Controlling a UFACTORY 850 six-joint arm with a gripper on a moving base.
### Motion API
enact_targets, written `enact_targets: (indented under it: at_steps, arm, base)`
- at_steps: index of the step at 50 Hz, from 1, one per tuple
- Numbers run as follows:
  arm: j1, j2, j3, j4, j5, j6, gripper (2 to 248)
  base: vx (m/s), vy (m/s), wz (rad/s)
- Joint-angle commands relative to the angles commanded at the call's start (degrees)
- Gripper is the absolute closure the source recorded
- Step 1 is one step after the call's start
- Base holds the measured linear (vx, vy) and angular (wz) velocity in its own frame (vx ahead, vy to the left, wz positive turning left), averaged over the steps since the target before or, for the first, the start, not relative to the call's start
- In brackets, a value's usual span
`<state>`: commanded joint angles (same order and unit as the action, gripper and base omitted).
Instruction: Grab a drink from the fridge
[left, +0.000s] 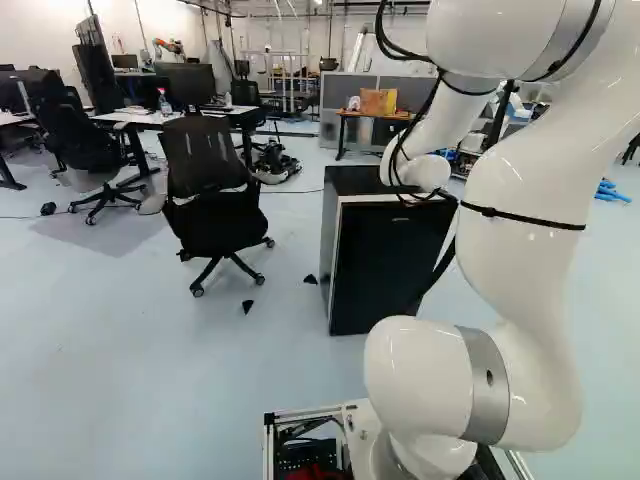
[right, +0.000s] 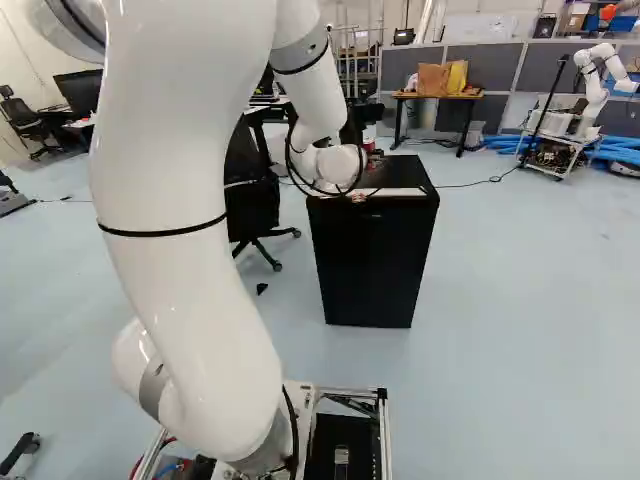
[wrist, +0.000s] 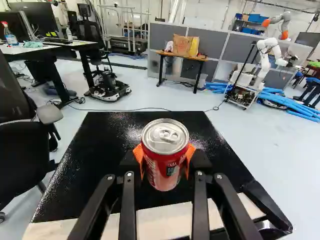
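Note:
In the wrist view my gripper (wrist: 165, 162) has its orange pads pressed against a red can (wrist: 162, 172) from two sides, so it is shut on it. The can is upright, with its silver lid and pull tab facing up. It is over the glossy black top of the small fridge (wrist: 105, 150); whether its base touches that top, I cannot tell. The black fridge (left: 390, 265) stands ahead of the base, and its front (right: 372, 260) looks closed in the right base view. In both base views the arm's wrist hides most of the gripper.
An office chair (left: 215, 190) stands left of the fridge, with small black pieces (left: 247, 306) on the floor between. Farther back are desks (left: 180, 115), a wooden table with bags (right: 437, 96), grey partitions, and another robot (right: 595, 85) near blue hoses.

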<state>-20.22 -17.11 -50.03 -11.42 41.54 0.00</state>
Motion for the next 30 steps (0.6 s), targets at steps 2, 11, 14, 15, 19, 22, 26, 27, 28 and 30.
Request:
enact_targets:
  at_steps: [2, 11, 14, 15, 19, 22, 26, 27, 28, 30]
  arm:
    - [0.0, 0.0, 0.0, 0.0, 0.0, 0.0, 150]
    - [0.3, 0.4, 0.6, 0.1, 0.1, 0.0, 150]
    - [0.4, 0.6, 0.9, 0.2, 0.2, 0.0, 150]
    - [0.4, 0.7, 1.0, 0.2, 0.2, 0.0, 150]
    - [0.7, 1.1, 1.5, 0.4, 0.3, 0.0, 150]
    - [0.9, 1.4, 1.9, 0.5, 0.4, 0.0, 150]
    - [1.2, 1.9, 2.6, 0.7, 0.5, 0.0, 150]
    - [1.3, 2.1, 2.8, 0.7, 0.5, 0.0, 150]
    - [1.4, 2.2, 3.0, 0.8, 0.6, 0.0, 150]
    - [1.5, 2.5, 3.4, 0.9, 0.6, 0.0, 150]
  base:
    - [0.0, 0.0, 0.0]
    - [0.0, 0.0, 0.0]
    - [0.0, 0.0, 0.0]
    - [0.0, 0.0, 0.0]
    - [0.0, 0.0, 0.0]
    - [0.0, 0.0, 0.0]
    - [0.0, 0.0, 0.0]
    - [0.0, 0.0, 0.0]
    - [0.0, 0.0, 0.0]
    - [0.0, 0.0, 0.0]
